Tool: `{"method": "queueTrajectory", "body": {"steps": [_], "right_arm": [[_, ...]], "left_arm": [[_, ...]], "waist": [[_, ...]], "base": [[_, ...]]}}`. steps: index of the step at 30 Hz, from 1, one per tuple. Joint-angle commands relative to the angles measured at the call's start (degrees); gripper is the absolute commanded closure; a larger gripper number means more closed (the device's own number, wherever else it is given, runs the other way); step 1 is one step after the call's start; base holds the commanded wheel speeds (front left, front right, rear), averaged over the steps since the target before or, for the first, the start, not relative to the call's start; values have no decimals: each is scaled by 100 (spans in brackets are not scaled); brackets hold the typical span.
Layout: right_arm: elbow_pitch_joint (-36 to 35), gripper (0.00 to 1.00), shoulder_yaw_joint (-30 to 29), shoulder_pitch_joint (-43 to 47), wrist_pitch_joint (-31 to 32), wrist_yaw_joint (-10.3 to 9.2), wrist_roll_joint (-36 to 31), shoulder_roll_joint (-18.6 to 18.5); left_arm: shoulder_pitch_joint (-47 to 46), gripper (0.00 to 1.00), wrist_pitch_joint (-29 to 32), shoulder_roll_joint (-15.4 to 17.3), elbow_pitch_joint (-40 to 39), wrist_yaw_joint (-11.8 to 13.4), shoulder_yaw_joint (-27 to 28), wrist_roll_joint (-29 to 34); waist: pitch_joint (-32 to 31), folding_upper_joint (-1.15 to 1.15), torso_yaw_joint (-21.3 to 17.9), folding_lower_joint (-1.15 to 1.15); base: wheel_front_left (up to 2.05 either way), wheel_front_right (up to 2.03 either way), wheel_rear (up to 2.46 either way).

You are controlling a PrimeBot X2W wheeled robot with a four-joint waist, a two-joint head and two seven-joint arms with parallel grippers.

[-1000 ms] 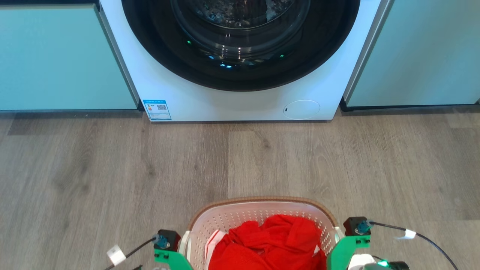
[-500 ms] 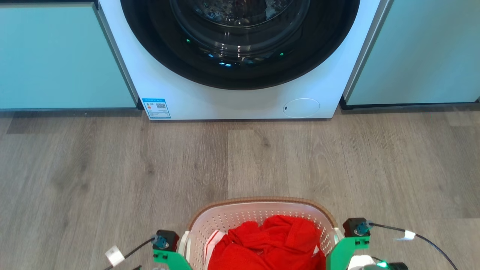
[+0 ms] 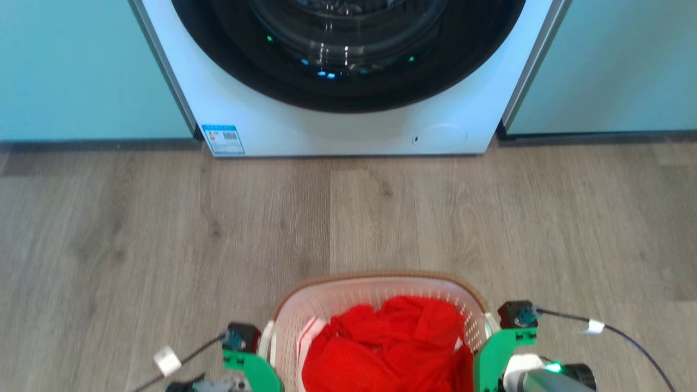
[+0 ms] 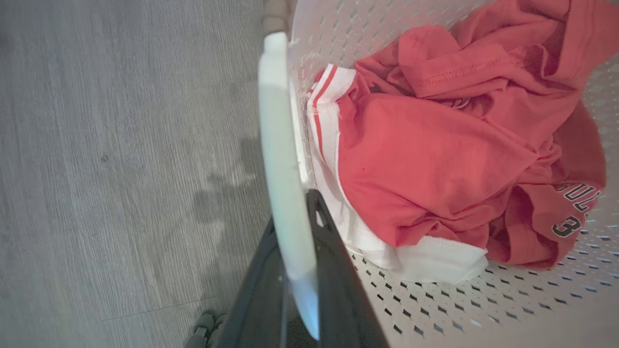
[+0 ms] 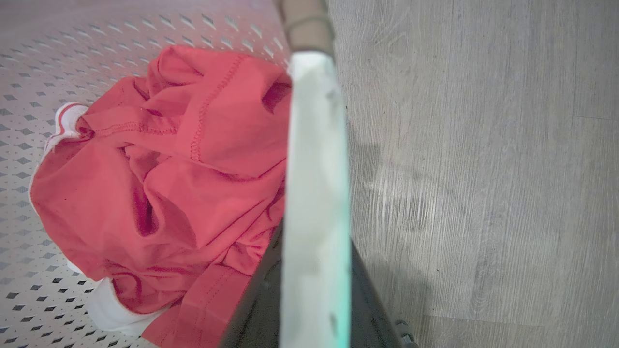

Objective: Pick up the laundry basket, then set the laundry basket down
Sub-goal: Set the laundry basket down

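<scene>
The laundry basket (image 3: 375,282), white and perforated with a brown rim, sits at the bottom middle of the head view between my two wrists. A red garment with white trim (image 3: 392,343) lies inside it. In the left wrist view my left gripper (image 4: 301,212) is shut on the basket's white left handle (image 4: 278,145), one dark finger on each side. In the right wrist view my right gripper (image 5: 314,241) is shut on the white right handle (image 5: 314,145) in the same way. Whether the basket's base touches the floor I cannot tell.
A white front-loading washing machine (image 3: 348,130) with a dark round door stands straight ahead, between pale teal cabinet fronts (image 3: 81,71). Grey wood-look floor (image 3: 163,218) lies between it and the basket. Thin cables (image 3: 626,337) trail from both wrists.
The whole head picture has shifted upward, so the camera has moved. The basket has stayed between the two grippers and both grips look unchanged.
</scene>
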Motion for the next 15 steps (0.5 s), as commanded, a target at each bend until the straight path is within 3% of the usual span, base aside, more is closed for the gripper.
{"method": "queueTrajectory", "body": {"steps": [1, 15], "right_arm": [[-56, 100, 115, -219, -108, 17, 16, -28], [78, 100, 18, -1410, -397, 17, 34, -28]], "left_arm": [[-450, 100, -124, 141, -32, 55, 74, -5], [-1567, 100, -307, 141, 36, 81, 55, 73]], "waist": [[153, 0, 12, 0], [1479, 0, 47, 0]], "base": [[0, 0, 0], [0, 0, 0]]}}
